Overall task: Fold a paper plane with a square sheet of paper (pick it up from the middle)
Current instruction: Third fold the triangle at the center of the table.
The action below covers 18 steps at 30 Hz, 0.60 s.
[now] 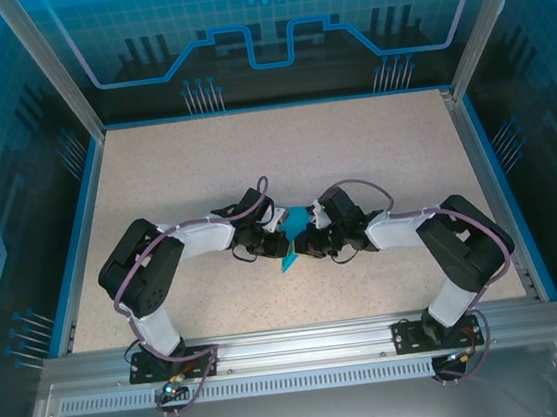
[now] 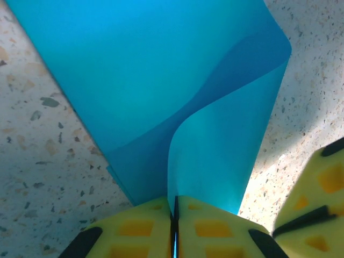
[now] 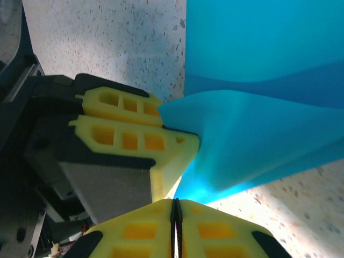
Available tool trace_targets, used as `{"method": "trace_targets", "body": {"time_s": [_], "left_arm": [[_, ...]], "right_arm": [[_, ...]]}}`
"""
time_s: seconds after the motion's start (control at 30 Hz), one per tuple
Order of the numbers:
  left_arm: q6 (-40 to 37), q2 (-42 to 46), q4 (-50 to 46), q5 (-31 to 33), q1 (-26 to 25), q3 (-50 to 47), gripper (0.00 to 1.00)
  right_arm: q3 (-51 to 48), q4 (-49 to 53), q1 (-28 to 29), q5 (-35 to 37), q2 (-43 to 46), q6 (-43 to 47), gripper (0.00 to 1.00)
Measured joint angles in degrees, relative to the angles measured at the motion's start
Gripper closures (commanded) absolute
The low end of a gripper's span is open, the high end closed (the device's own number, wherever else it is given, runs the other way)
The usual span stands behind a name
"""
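The square sheet of paper (image 1: pixel 290 257) is teal-blue and lies mid-table between the two arms. A flap of the paper (image 2: pixel 215 140) curls up off the flat part, and my left gripper (image 2: pixel 174 207) is slightly open at that flap's near edge. From the right wrist, the left gripper's yellow fingers (image 3: pixel 134 131) are at the paper's corner. My right gripper (image 3: pixel 176 207) has its jaws pressed together, tips right at the sheet's lower edge; I cannot tell whether paper is between them. Seen from above, the left gripper (image 1: pixel 279 231) and right gripper (image 1: pixel 304 241) almost touch.
The speckled beige table (image 1: pixel 252 151) has a blue raised border, with an aluminium rail (image 1: pixel 294 343) along the near edge. A yellow finger of the right gripper (image 2: pixel 317 199) sits close beside the left gripper. Open table lies behind and to both sides.
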State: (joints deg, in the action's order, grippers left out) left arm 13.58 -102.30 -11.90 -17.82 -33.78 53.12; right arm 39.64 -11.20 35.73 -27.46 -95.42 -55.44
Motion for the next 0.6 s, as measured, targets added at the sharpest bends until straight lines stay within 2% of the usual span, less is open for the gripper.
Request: {"method": "trace_targets", "body": {"time_s": [0.6], "left_arm": [[0.00, 0.00, 0.22, 0.00, 0.00, -0.04, 0.90]], "right_arm": [[-1.25, -5.62, 0.33, 0.85, -5.44, -1.62, 0.88]]}}
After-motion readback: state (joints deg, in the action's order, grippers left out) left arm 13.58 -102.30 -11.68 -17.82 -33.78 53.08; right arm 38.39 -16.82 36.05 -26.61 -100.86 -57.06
